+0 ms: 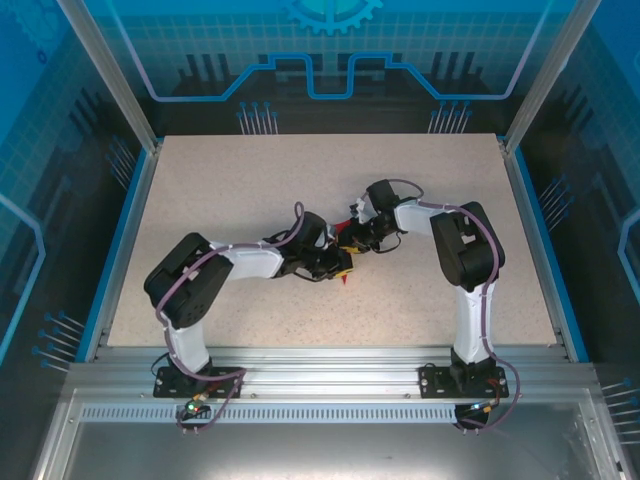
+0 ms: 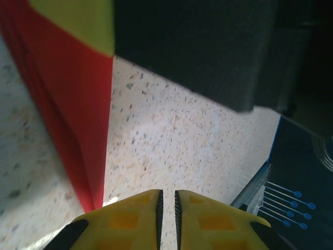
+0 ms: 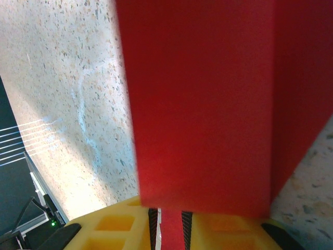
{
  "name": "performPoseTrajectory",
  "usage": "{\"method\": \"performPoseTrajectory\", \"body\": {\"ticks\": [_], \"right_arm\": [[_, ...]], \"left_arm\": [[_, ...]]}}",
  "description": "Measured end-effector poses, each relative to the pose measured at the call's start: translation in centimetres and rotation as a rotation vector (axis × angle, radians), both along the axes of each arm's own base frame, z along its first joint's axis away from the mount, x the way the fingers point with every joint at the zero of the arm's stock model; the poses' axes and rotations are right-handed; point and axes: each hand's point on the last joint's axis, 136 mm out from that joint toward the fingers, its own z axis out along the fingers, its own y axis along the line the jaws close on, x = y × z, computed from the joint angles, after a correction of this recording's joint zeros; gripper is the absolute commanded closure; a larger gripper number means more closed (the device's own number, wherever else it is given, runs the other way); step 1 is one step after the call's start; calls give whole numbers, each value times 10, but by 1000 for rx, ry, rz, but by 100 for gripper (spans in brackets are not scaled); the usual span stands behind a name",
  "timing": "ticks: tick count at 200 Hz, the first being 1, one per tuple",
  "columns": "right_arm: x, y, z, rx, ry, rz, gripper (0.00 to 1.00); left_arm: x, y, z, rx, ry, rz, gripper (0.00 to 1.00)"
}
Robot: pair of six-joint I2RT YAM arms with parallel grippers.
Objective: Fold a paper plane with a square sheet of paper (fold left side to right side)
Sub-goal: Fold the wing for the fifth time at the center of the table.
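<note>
Paper plane (image 3: 208, 104) mostly hidden beneath left tool (image 2: 167, 194), right tool (image 3: 170, 212).

Red sheet of paper (image 3: 208, 104) between the right gripper's open jaws
A narrow strip of the creased sheet is between the part-open yellow jaws, and the folded layers are raised above the speckled desk (image 3: 67, 78).

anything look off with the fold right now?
Nothing torn or spilled. One oddity: the left gripper has its jaws nearly together over bare table, while the red paper stands beside it, not in it. The right gripper is part open around the paper.
</note>
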Motion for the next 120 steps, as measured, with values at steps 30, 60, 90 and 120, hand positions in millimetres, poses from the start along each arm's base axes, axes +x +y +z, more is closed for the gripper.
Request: {"method": "performPoseTrajectory", "body": {"ticks": [30, 60, 90, 120], "right_arm": [[0, 0, 0, 0, 0, 0, 77], [0, 0, 0, 3, -1, 1, 77], [0, 0, 1, 4, -4, 1, 76], [0, 1, 3, 9, -6, 5, 75]], "left_arm": [[4, -5, -9, 18, 5, -12, 81], [3, 3, -23, 78, 18, 0, 81], [2, 8, -32, 105, 29, 16, 81], [0, 8, -37, 105, 35, 19, 82]]}}
